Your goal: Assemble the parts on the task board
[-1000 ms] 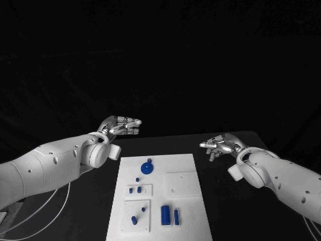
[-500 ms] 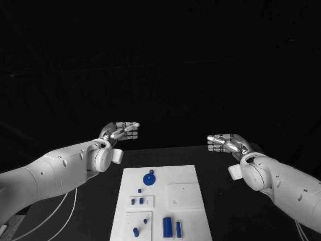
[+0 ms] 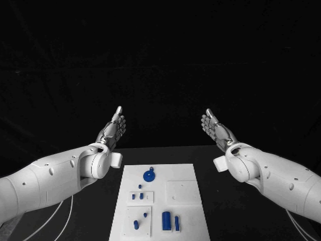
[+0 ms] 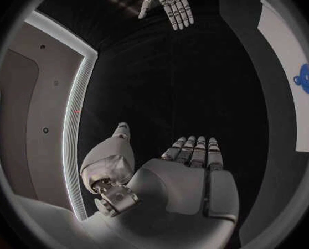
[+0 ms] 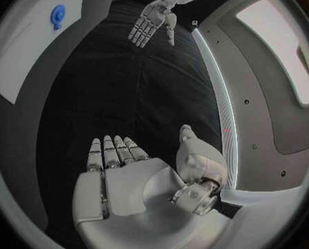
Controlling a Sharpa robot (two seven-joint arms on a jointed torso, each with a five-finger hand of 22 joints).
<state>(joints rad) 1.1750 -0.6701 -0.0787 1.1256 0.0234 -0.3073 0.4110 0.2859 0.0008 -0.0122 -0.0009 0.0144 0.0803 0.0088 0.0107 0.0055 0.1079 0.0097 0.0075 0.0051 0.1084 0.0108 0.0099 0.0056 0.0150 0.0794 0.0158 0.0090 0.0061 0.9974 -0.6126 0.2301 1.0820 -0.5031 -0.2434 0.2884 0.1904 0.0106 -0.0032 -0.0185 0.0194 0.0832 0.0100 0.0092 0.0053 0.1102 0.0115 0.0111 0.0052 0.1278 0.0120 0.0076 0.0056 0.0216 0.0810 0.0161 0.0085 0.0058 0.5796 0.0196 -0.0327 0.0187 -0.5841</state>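
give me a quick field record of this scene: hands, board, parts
left robot hand: raised beyond the board's far end, fingers straight, holds nothing
right robot hand: raised likewise, flat and empty
task board: white plate on the black table, between the arms
parts: round blue piece near the far end; blue bar and smaller blue bits nearer the robot
contact: none

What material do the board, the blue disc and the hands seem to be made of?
Board: matte white, probably plastic. Disc: evenly blue, likely plastic. Left hand and right hand: silver with dull shine, metal or metallic plastic.
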